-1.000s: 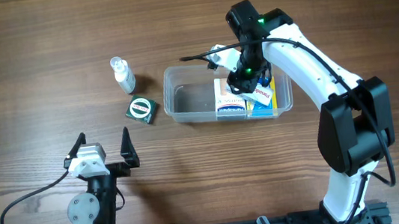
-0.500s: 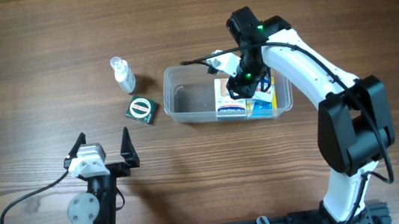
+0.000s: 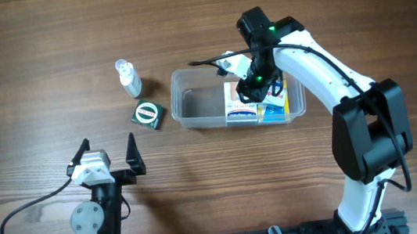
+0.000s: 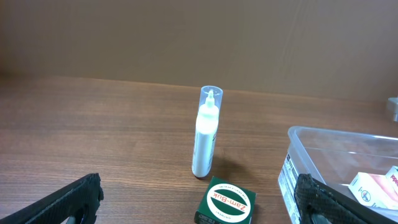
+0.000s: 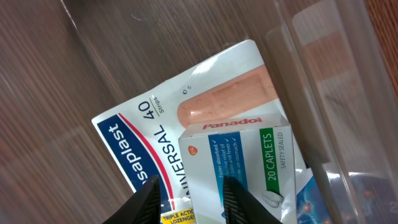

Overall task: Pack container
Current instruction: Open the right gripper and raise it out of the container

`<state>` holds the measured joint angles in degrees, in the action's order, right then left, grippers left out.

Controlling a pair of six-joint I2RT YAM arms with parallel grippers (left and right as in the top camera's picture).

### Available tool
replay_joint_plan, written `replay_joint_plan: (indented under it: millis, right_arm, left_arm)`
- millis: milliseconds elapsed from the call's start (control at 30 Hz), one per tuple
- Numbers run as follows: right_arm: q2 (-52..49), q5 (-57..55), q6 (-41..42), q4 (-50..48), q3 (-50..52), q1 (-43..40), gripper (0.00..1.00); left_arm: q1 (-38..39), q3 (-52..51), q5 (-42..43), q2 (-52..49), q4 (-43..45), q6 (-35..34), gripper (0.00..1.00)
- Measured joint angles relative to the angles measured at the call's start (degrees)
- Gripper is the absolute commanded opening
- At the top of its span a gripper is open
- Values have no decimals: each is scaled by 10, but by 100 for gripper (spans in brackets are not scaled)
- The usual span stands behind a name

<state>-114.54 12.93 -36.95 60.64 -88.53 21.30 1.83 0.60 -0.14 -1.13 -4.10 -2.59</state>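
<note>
The table (image 3: pixel 29 59) is brown wood grain with a smooth, low-sheen finish. The container (image 3: pixel 182 96) is clear, glossy plastic, its walls catching pale reflections. Inside it, the Panadol box (image 5: pixel 239 158) is printed card with a slight gloss, and the Elastoplast pack (image 5: pixel 155 124) beneath it looks like smooth coated card, though it may be thin film. The spray bottle (image 4: pixel 206 134) has a transparent plastic cap over an opaque white body. The Zam-Buk box (image 4: pixel 224 201) is dark green card, smooth and slightly glossy. The left gripper (image 3: pixel 107 144) is matt black with a faintly rough texture. The right arm (image 3: pixel 320 61) wears glossy white shells.
</note>
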Motion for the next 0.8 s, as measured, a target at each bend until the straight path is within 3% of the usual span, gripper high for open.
replay_joint_plan:
  millis: [533,800]
  right_arm:
    - [0,2,5,-8,1,0,35]
    - [27,2,10,-1,1,0,48]
  left_arm:
    - [0,0,0,0,0,0,100]
    - [0,0,0,0,0,0,100]
